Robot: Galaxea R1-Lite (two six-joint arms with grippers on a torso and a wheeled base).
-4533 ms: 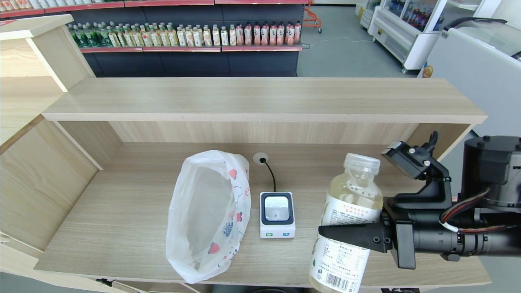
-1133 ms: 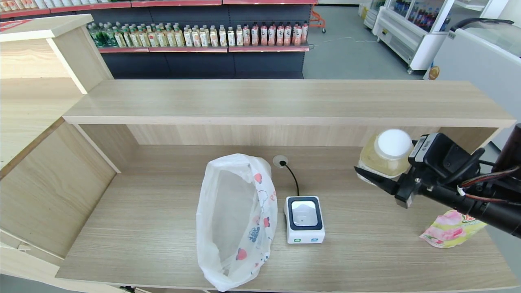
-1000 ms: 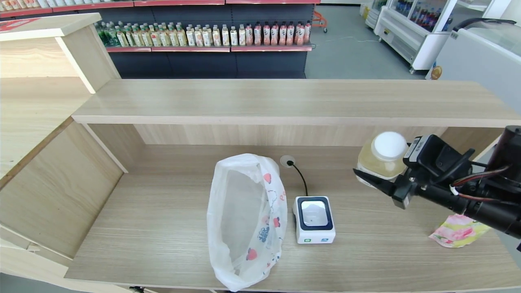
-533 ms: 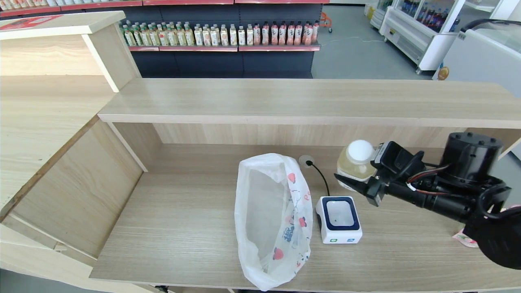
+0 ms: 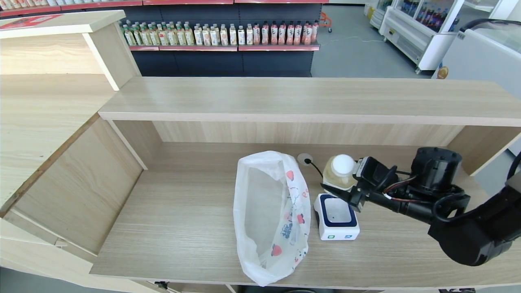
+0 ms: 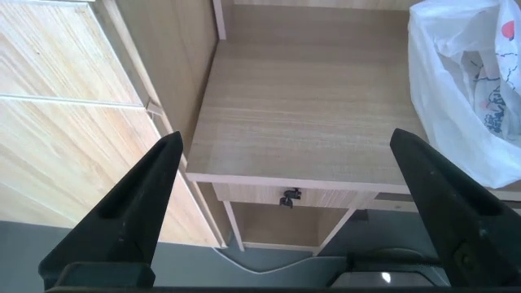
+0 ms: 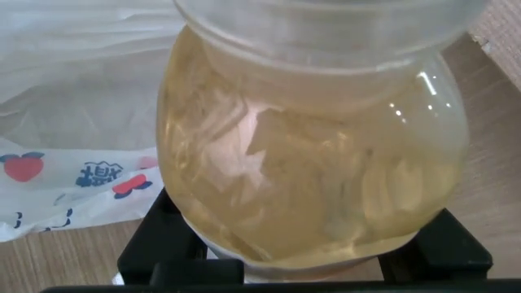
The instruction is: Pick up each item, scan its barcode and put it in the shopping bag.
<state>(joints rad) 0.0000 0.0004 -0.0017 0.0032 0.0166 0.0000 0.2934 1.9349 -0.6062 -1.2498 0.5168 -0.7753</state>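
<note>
A clear bottle (image 5: 338, 176) of pale yellow drink with a white cap hangs in my right gripper (image 5: 333, 184), which is shut on its body. The cap points up towards the head camera. The bottle is just above the far edge of the white barcode scanner (image 5: 336, 212), whose dark window faces up. In the right wrist view the bottle (image 7: 317, 155) is close up with the bag (image 7: 73, 122) behind it. The white shopping bag (image 5: 269, 215) with red hearts stands open immediately left of the scanner. My left gripper (image 6: 285, 203) is open, high over the counter's front edge, near the bag (image 6: 468, 89).
The scanner's black cable (image 5: 314, 167) runs to a hole in the counter (image 5: 183, 219) behind it. A raised ledge (image 5: 309, 99) closes the back and a wooden side wall (image 5: 81, 191) the left. Bare counter lies left of the bag and in front of the scanner.
The head camera has panned. My right arm carried the bottle left and down until it is over the scanner; earlier it tipped from label-forward to cap-up.
</note>
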